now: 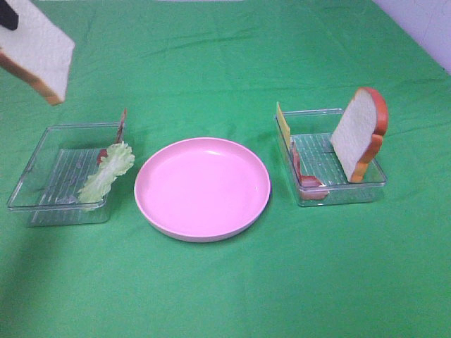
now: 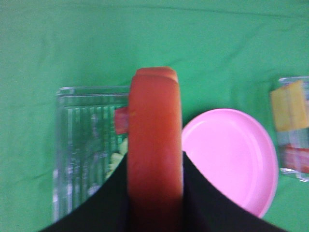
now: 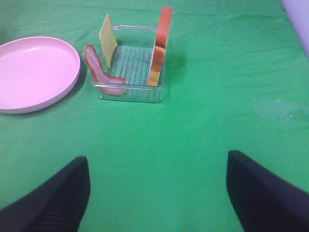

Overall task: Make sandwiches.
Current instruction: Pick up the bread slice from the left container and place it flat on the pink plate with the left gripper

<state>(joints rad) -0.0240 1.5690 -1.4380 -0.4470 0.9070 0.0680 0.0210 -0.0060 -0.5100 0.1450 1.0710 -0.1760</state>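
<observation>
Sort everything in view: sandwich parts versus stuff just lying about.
Sandwich parts: held bread slice, standing bread slice, lettuce, bacon, cheese.
Just there: pink plate, left tray, right tray, green cloth.

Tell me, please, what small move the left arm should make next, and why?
Probably carry the bread slice toward the pink plate and lower it there. The left jaws are shut on the slice, high above the left tray, while the plate holds nothing, so a base layer seems needed first.
</observation>
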